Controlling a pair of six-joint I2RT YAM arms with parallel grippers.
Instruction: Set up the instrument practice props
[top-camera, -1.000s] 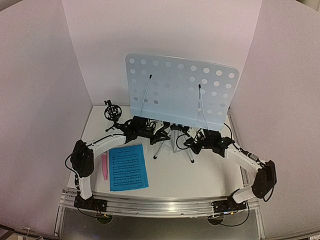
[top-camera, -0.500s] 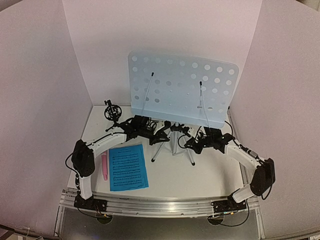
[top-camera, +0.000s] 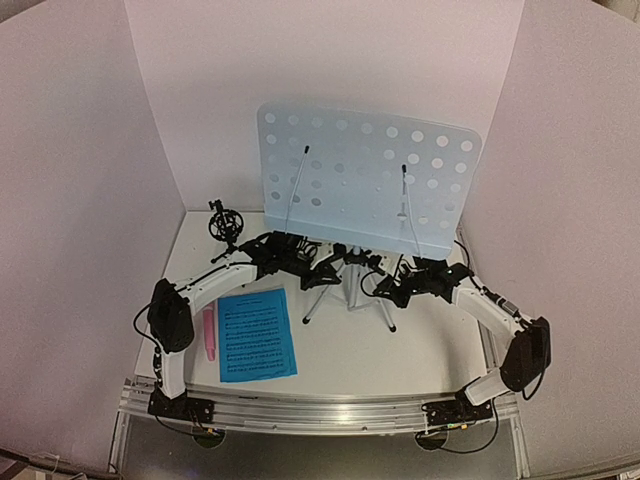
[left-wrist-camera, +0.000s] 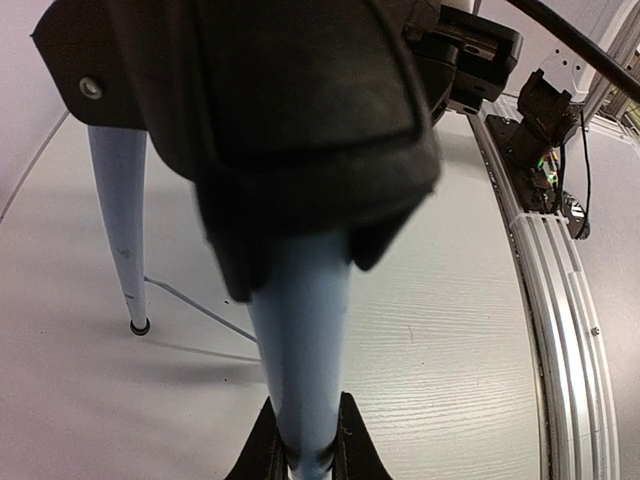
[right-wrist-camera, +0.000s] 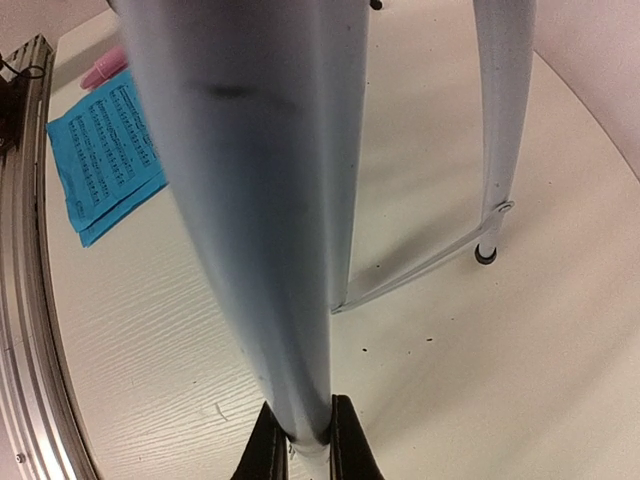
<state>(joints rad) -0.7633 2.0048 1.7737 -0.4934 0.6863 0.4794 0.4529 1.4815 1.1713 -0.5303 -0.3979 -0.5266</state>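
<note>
The pale-blue perforated music-stand desk (top-camera: 370, 175) stands upright at the back on silver tripod legs (top-camera: 350, 290). My left gripper (top-camera: 325, 273) is shut on the left leg (left-wrist-camera: 300, 340), which runs up between its fingertips (left-wrist-camera: 305, 455). My right gripper (top-camera: 387, 290) is shut on the right leg (right-wrist-camera: 270, 200), pinched low between its tips (right-wrist-camera: 308, 445). Blue sheet-music pages (top-camera: 257, 335) lie flat at the front left, with the pink microphone (top-camera: 209, 333) beside them. The small black tripod mic mount (top-camera: 224, 225) stands at the back left.
White walls close in the table on three sides. An aluminium rail (top-camera: 320, 412) runs along the near edge with both arm bases on it. A third stand leg with a rubber foot (right-wrist-camera: 487, 253) rests on the table. The sheet music (right-wrist-camera: 105, 150) lies left of the right gripper.
The stand's desk has shifted slightly to the right and upward in view, and its feet stand a little wider apart. Both grippers stay shut on the legs.
</note>
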